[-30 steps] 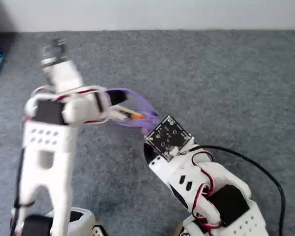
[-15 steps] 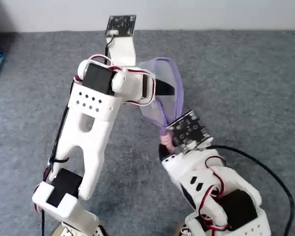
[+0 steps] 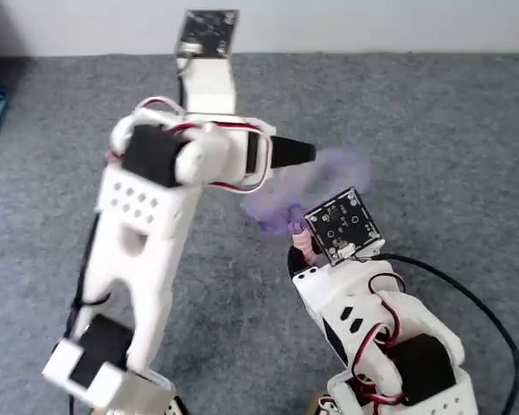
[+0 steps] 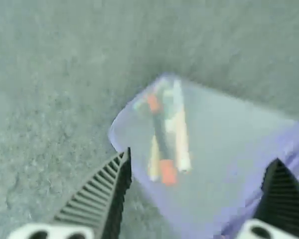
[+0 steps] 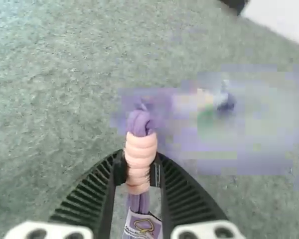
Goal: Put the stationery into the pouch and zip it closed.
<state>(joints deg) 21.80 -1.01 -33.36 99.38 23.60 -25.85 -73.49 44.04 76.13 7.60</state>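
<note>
One pouch [image 4: 229,139] end hangs by its pull [image 5: 139,152] in the clamped right gripper [image 5: 137,162]; the open left gripper [image 4: 200,167] is still short of the other.

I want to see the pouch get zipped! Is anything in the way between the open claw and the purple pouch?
Nothing visible is. The left gripper is open and points straight at the pouch, with the stationery already inside it. The right gripper is shut on the zipper pull.
</note>
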